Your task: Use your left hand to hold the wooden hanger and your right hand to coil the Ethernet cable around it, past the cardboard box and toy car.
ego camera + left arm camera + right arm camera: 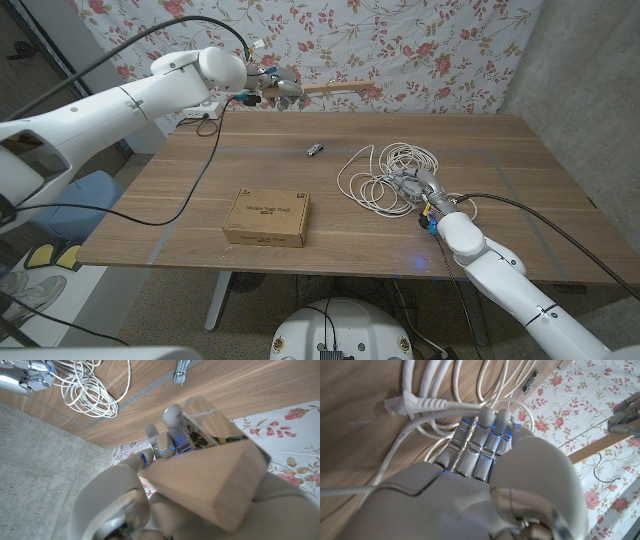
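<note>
My left hand (268,84) is raised over the table's far left edge and grips the wooden hanger (338,88), which points right in front of the flowered wall. The hanger's thick wooden end (210,477) lies across that hand's palm. The white Ethernet cable (385,172) lies in a loose coil on the table's right half. My right hand (422,190) sits on the coil's near right side, fingers (482,440) down among the strands (437,407), a plug (394,406) just beyond them. Whether it holds a strand is unclear.
A flat cardboard box (266,217) lies near the table's front, left of the coil. A small grey toy car (314,150) stands mid-table between box and hanger. A black cable (205,165) trails over the table's left part.
</note>
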Robot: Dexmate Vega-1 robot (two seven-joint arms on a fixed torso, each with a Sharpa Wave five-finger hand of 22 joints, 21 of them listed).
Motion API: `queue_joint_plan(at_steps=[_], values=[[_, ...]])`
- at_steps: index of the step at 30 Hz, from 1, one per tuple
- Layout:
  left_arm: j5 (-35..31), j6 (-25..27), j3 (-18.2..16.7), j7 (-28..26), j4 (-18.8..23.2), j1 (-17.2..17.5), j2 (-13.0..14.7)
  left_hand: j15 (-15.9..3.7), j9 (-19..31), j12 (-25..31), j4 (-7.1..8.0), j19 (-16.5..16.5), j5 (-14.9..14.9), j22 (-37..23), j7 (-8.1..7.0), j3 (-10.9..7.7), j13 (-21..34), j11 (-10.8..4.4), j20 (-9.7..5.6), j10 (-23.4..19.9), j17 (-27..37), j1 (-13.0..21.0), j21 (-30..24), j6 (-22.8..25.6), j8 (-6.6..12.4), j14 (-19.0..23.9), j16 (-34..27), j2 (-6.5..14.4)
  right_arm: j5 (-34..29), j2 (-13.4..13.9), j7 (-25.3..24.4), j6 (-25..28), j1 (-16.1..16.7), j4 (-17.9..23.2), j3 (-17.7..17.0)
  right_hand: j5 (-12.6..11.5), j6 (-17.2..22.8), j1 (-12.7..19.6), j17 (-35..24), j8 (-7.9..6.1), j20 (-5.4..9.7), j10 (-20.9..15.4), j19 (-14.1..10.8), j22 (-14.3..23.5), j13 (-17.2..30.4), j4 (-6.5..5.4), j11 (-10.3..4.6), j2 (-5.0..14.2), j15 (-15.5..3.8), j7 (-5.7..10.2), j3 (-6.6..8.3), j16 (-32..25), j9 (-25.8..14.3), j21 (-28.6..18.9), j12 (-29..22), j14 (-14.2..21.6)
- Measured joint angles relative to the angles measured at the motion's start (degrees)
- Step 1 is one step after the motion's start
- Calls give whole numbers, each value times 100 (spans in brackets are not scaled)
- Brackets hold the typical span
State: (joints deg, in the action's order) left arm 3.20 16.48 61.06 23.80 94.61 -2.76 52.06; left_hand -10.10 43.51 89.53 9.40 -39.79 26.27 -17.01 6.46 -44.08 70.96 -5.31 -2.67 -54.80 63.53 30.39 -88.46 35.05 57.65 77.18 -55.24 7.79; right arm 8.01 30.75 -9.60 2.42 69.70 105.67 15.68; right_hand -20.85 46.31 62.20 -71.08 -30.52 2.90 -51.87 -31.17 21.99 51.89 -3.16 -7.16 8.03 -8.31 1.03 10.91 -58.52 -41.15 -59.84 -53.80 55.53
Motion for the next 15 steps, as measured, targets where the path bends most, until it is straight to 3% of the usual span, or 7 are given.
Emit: queue_joint_plan(at_steps=[1, 8, 15], values=[[0, 0, 0, 0, -1, 0, -1, 0, 0, 0, 0, 0, 0, 0, 0, 0, 0, 0, 0, 0, -1, 0, 0, 0, 0, 0, 0, 0, 211, 0, 105, -152, -40, -215, -44, 0, -9, 0, 0, 0, -3, 0, 41, -15, 3, 0, 0, 0, 0, 8, 0, -30, -20, -29, 16, 0], [-30, 24, -15, 41, -12, 14, -37, 0, -19, 0, -23, 0, 0, 0, -4, -23, -2, 1, 0, 0, -15, -46, 0, -3, 0, 0, 0, 1, 1485, 45, 619, -1014, -101, -479, -72, 1, -20, 0, 0, 0, -18, 1, 73, -46, 8, -24, 1, 0, 31, -1, 24, -120, -96, -78, 34, -31], [-59, 48, -30, 78, -12, 31, -60, 0, -27, 0, -23, 0, 0, -1, -12, -23, -3, 2, 0, -1, -41, -61, 0, -10, 21, 0, 0, 16, 2188, 204, 866, -1564, -227, -795, -58, 4, -25, 1, -1, 0, -9, 1, 125, -74, 26, -64, 2, -1, 42, 3, 32, -221, -96, -120, 63, -81]])
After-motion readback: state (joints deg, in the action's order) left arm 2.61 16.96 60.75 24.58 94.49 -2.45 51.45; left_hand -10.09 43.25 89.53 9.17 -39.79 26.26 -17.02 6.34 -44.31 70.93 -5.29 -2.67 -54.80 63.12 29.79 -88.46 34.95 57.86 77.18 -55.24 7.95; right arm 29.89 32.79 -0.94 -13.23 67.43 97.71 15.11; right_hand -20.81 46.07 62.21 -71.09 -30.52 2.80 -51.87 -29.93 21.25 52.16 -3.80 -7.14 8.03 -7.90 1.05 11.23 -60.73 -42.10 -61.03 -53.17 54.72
